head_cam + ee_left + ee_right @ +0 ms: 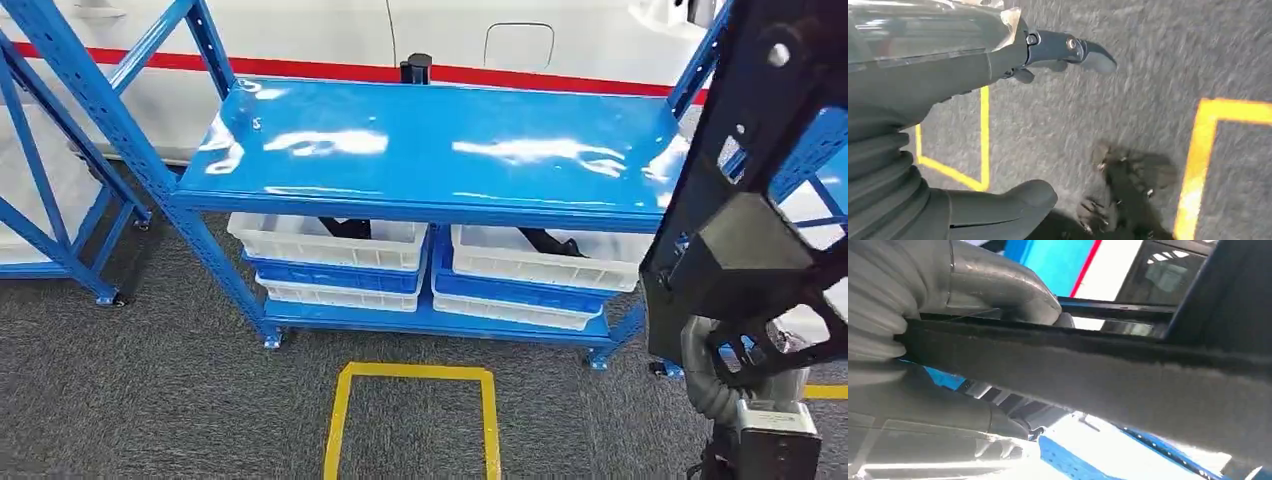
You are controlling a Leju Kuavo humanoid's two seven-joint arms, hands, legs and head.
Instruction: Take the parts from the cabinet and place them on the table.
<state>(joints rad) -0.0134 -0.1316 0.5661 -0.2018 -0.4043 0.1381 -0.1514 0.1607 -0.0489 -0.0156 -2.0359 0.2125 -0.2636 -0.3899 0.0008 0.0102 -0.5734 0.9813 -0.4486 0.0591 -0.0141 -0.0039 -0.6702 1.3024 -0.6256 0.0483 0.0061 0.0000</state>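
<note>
Left hand (pixel 948 90) hangs over the carpet, fingers (pixel 1068 50) apart, holding nothing. Ahead, the blue desk (pixel 430 150) has white bins (pixel 330 245) underneath. On the right, the right hand (pixel 948 340) grips the black part (pixel 750 200), so it's mid-carry; next move looks like setting it down flat on the desk.

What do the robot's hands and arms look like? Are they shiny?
A bit! The left hand has a grey ribbed cover like an accordion, a thick grey thumb and darker blue-grey fingers with small round screws. The right hand has the same ribbed grey cover and a glossy grey thumb.
</note>
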